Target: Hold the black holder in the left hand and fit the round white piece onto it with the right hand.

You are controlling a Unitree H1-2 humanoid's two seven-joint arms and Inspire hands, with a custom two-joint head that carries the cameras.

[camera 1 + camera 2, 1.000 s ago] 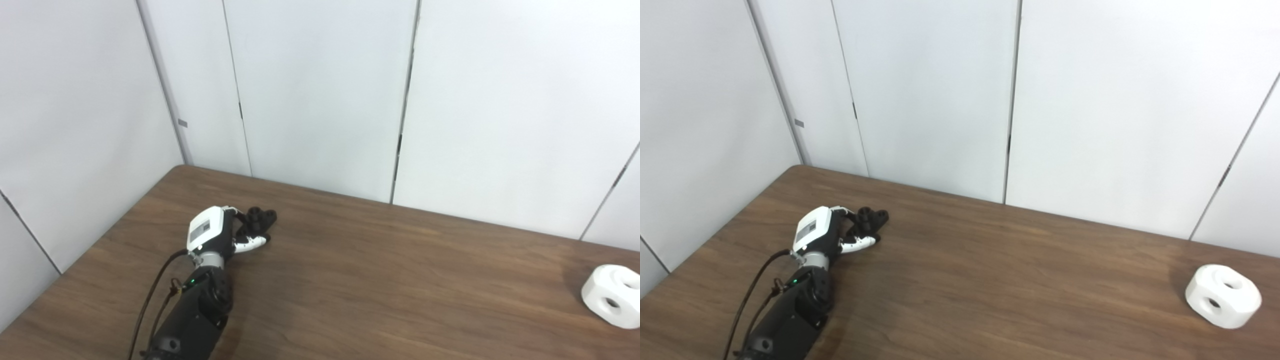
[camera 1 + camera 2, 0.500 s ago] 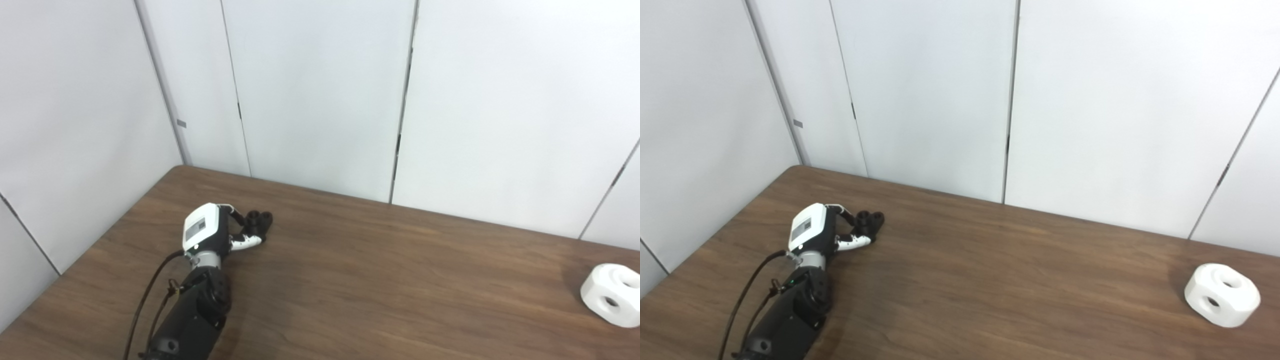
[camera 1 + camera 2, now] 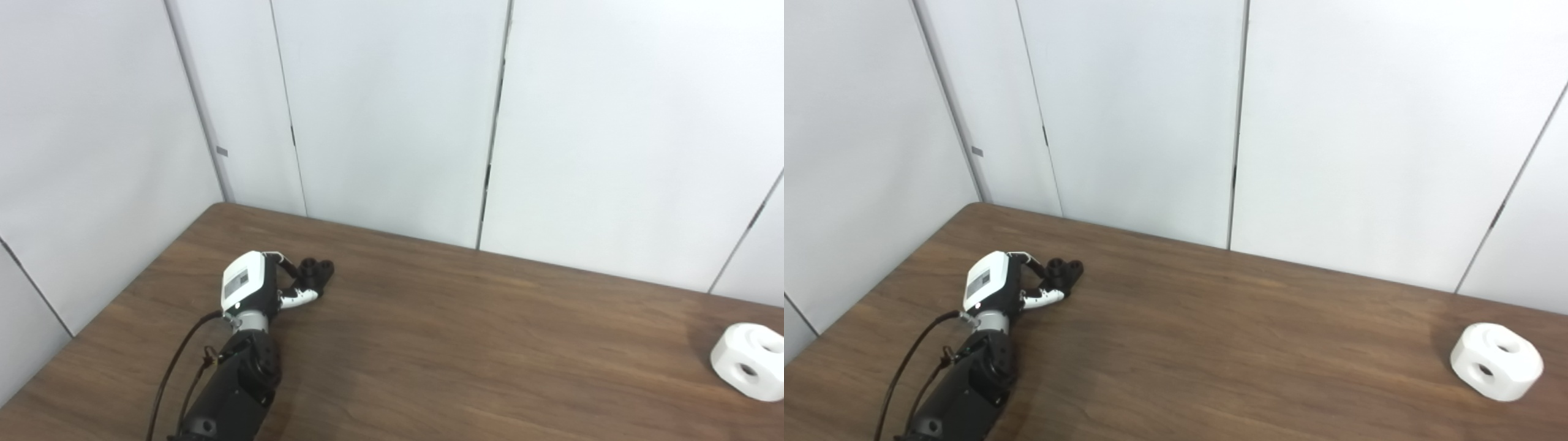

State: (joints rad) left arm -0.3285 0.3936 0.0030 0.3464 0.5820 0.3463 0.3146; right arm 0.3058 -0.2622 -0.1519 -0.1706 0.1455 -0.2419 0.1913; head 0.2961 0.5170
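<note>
Curling its fingers [image 3: 293, 298] round the black holder [image 3: 315, 272] – left hand [image 3: 248, 288], label unreadable

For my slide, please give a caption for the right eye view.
Left hand reaches the black holder on the table; the round white piece lies far right, untouched.

The left hand [image 3: 254, 288] covers the near side of the black holder [image 3: 315, 271], so its grip there cannot be judged. The round white piece [image 3: 748, 361] meets the left eye view's right edge. The left arm is cut off below.
</note>
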